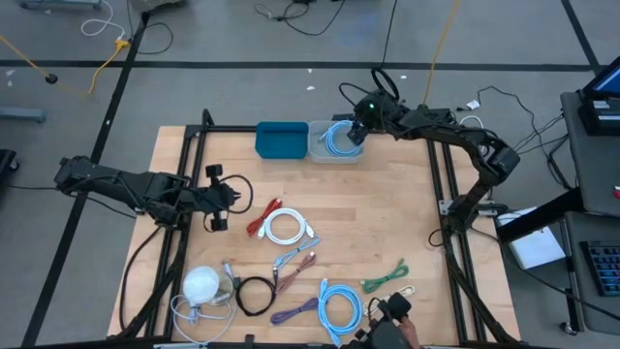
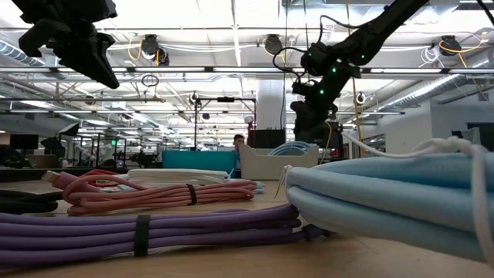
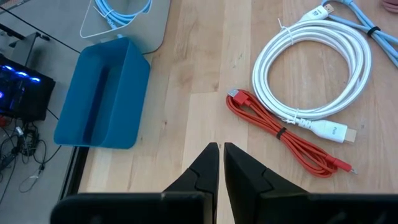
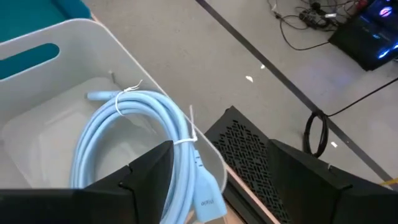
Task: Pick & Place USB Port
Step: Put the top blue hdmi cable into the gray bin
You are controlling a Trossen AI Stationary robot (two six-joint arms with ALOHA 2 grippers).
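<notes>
Now the right tool [image 4: 217, 180] hangs partly open over the white bin [image 1: 341, 153], pale blue cable [image 4: 149, 137] already inside; left tool [image 3: 219, 155], nearly shut and empty, probably goes for the red cable [image 3: 280, 134] next.

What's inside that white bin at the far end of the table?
A coiled light blue cable lies in the white bin, tied with thin white ties. The right jaws hang open above it and hide part of the coil and the bin's floor.
</notes>
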